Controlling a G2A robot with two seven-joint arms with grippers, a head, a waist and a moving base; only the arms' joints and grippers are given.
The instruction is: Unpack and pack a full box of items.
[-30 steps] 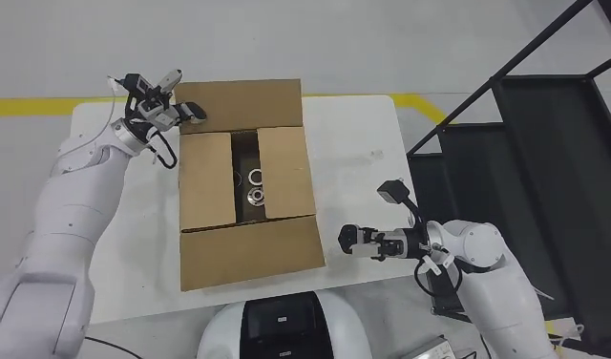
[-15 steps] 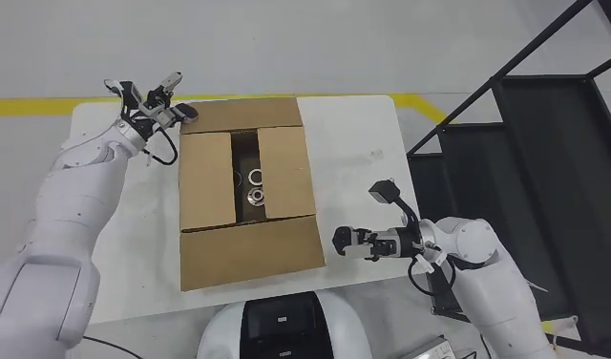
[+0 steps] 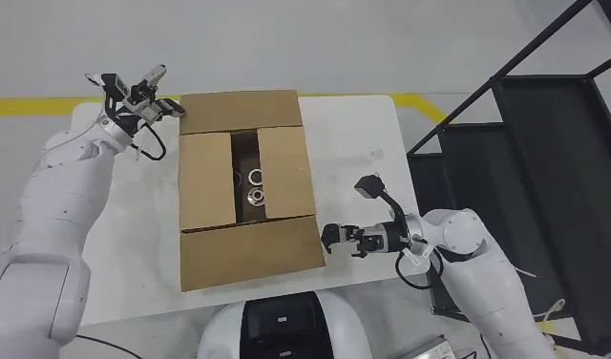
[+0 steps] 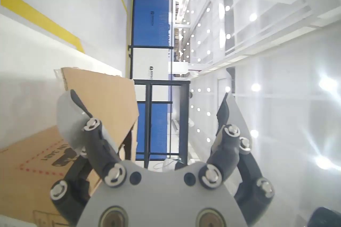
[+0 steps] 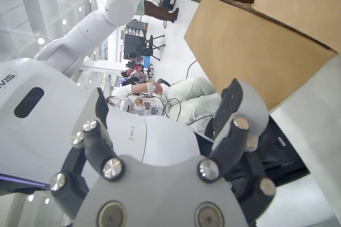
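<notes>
Left pincer (image 3: 164, 90) and right pincer (image 3: 326, 238): wide open, empty, beside opposite corners of box (image 3: 286, 182); items (image 3: 255, 185) inside, unpacking apparently not begun.

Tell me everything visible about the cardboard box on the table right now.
The cardboard box is plain brown corrugated board, standing upright in the middle of the table. Its far and near flaps are spread outward. The two side flaps lie nearly shut, leaving a dark slot where round ringed items show inside. One panel bears red-and-black print. The open left gripper is at the far flap's corner, and the open right gripper is at the near flap's corner. Contact is unclear.
</notes>
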